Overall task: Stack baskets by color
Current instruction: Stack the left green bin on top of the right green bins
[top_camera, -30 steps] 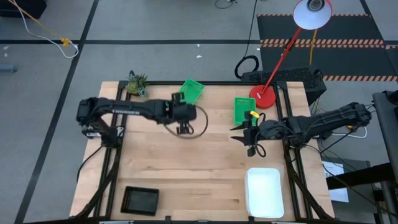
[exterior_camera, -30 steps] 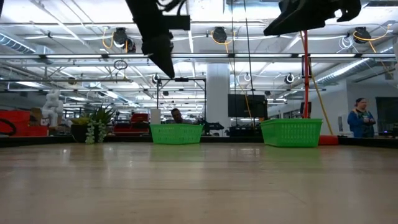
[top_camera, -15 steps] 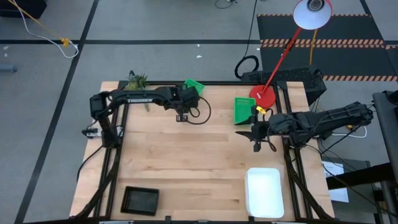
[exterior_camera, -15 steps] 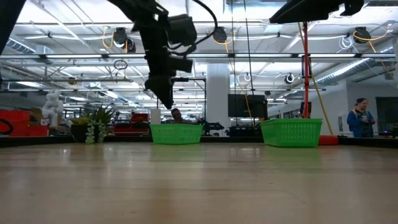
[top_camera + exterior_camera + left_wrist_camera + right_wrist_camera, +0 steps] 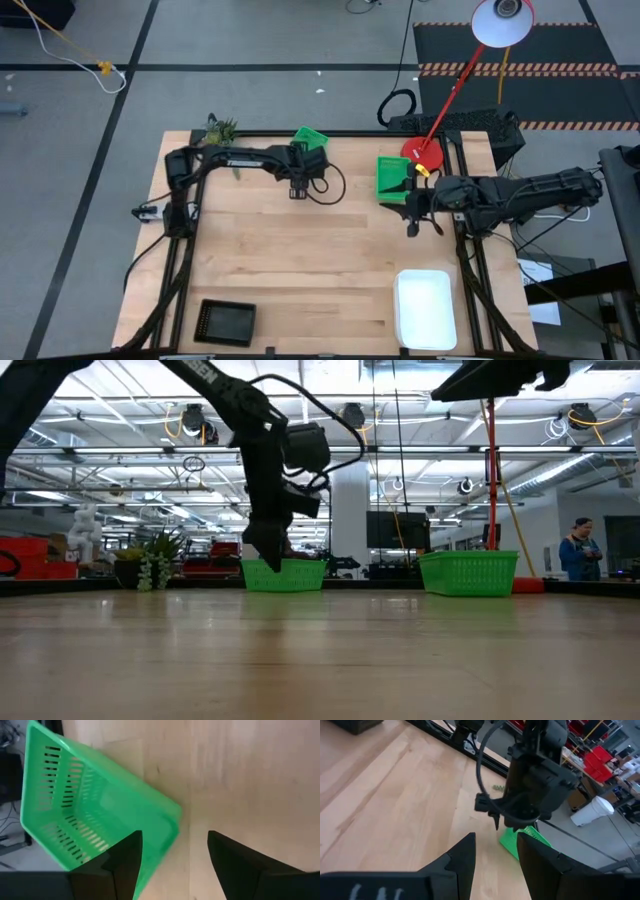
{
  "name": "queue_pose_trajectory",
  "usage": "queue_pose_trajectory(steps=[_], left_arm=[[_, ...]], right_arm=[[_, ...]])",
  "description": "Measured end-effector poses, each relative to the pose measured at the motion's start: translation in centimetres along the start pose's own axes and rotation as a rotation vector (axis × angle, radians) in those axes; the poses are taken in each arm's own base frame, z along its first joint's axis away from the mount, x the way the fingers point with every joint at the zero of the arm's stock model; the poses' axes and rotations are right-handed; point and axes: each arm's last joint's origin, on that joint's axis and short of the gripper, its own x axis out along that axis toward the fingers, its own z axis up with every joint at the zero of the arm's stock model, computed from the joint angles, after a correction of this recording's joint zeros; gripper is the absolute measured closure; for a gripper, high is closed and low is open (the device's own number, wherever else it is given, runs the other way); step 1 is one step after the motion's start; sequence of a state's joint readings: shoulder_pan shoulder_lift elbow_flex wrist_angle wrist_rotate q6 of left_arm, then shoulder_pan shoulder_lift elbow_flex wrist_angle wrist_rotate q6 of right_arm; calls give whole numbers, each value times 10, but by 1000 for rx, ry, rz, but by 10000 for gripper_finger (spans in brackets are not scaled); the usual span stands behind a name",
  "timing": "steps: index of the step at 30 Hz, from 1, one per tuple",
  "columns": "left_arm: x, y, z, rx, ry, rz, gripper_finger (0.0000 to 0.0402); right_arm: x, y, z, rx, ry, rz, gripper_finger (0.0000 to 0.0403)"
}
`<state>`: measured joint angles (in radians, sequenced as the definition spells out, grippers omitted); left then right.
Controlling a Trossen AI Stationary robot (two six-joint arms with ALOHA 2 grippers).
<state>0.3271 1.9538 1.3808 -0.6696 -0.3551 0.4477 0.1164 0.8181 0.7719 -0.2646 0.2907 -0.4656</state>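
— Grey floor all round, hazard striping at the back, and a pale wooden bench (image 5: 300,260) in the middle with both arms reaching over it. What do you make of the baskets?

— Four places that I can count from above. One green basket (image 5: 311,138) sits tilted at the far edge, left of centre. Another green basket (image 5: 392,178) stands farther right, close to the red base of the lamp (image 5: 424,157). A white basket (image 5: 426,308) lies at the near right corner, a black basket (image 5: 227,320) at the near left. Whether any of those are several nested together, I cannot tell.

— And the left gripper (image 5: 298,188)?

— Low over the bench, just on the near side of the tilted green one. Its jaws stand apart with nothing between them; from its wrist camera one finger (image 5: 127,865) overlaps the basket's near corner and the other is over bare wood. From bench level it hangs right at that basket's end.

— The right one?

— The right gripper (image 5: 412,222) is held high, just in front of the second green basket, jaws parted and empty.

— Anything else?

— A small potted plant (image 5: 219,132) at the far left corner, and a person (image 5: 580,550) standing well back in the room.
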Motion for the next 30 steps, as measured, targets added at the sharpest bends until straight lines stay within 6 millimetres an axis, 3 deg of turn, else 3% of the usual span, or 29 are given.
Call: queue_pose_trajectory(steps=[5,8,19,24,30], left_arm=[[13,-5,2,-3,21,7,176],[12,-5,2,1,30,30,199],[8,-7,4,7,29,48,387],[-13,-23,13,54,-1,121,383],[-53,-49,32,136,-124,275,390]], right_arm=[[0,0,-1,1,4,1,264],[0,-1,-1,1,3,1,264],[0,-1,-1,6,3,1,264],[3,-3,-1,64,4,-24,264],[16,-17,-6,202,89,-236,264]])
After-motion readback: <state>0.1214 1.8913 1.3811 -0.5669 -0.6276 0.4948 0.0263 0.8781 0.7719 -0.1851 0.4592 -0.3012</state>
